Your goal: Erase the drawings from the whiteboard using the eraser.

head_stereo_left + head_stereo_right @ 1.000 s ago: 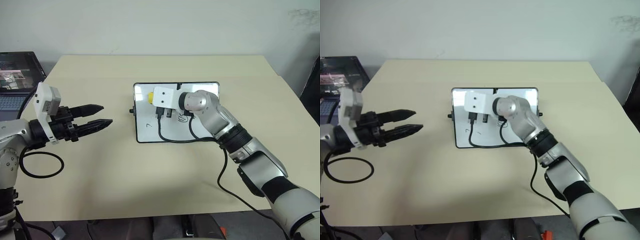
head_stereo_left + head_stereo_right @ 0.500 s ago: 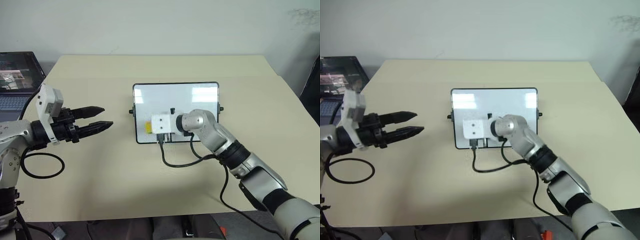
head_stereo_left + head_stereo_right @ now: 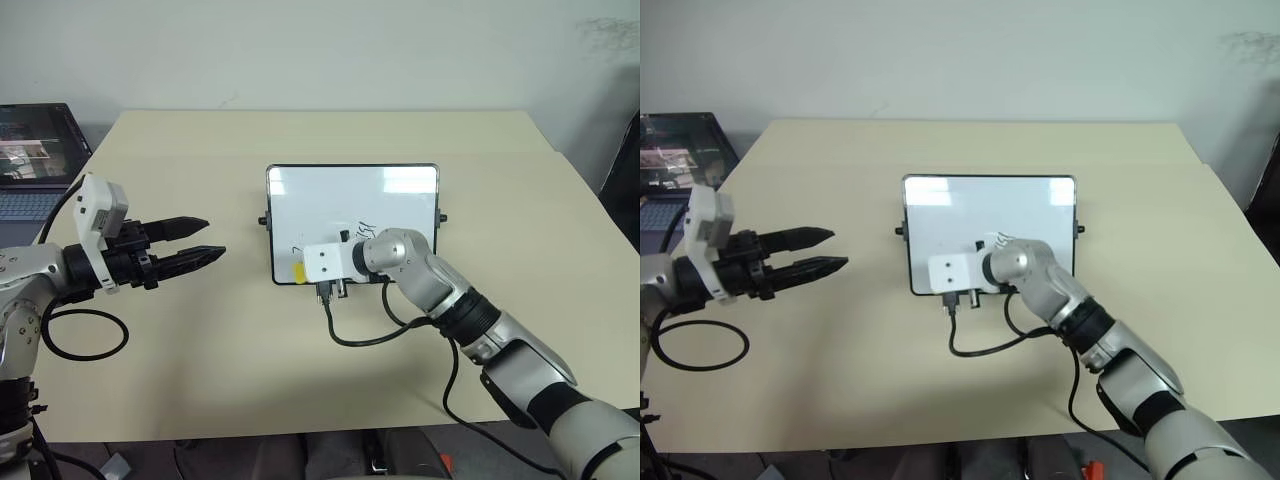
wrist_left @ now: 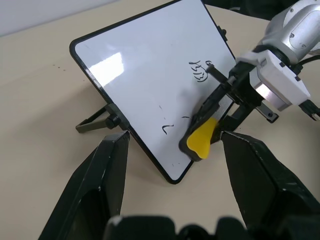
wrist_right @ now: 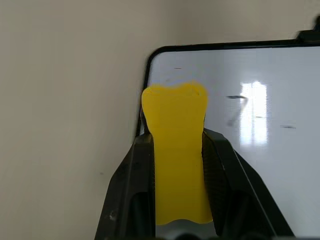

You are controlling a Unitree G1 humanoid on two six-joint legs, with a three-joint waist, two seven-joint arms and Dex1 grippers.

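The whiteboard stands tilted on the table's middle. On it a black scribble sits near the centre, and small thin marks lie toward its lower left. My right gripper is shut on the yellow eraser, whose tip is at the board's lower left corner, seemingly against the surface. The right wrist view shows the eraser clamped between both fingers over that corner. My left gripper hovers open to the left of the board, away from it.
A laptop sits at the table's far left edge. A black cable loop lies under my left arm, and another cable hangs from my right wrist onto the table in front of the board.
My right gripper has swept the eraser from the board's upper part down to its lower left corner, uncovering the central scribble. My left gripper has stayed still.
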